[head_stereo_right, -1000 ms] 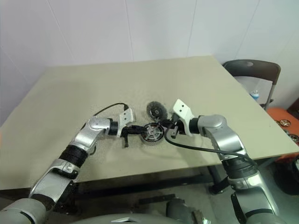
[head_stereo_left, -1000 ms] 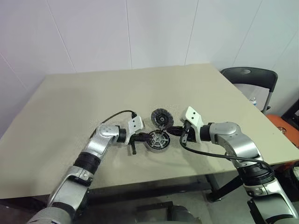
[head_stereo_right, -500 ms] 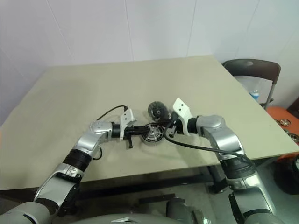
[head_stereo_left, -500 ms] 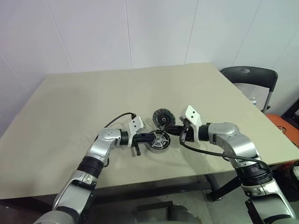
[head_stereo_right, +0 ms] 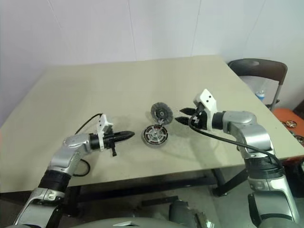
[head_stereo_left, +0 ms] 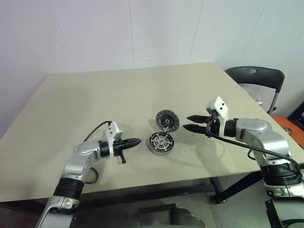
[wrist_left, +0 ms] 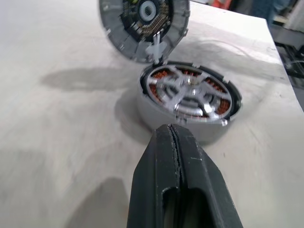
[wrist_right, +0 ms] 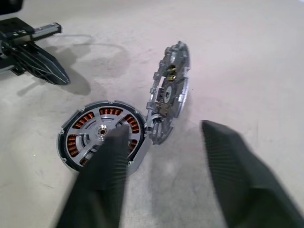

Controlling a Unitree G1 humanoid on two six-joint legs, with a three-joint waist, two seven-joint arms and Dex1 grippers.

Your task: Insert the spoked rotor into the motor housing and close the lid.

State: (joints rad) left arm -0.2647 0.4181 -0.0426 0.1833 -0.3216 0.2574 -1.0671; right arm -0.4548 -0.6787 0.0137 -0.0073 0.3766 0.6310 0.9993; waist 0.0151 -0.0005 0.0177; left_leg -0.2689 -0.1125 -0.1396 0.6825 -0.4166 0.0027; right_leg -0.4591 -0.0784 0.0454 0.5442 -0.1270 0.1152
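Copper-wound motor housing (head_stereo_left: 160, 142) with spoked rotor (wrist_left: 189, 91) inside, lid (head_stereo_left: 166, 120) upright; left claw (head_stereo_left: 134, 141) closed, right claw (head_stereo_left: 188, 122) open

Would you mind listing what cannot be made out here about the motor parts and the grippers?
- Motor housing: right wrist view, near side hidden behind a right gripper finger.
- Hinged lid: left wrist view, top cut off by the picture edge.
- Left gripper: left wrist view, base cut off at the picture edge.
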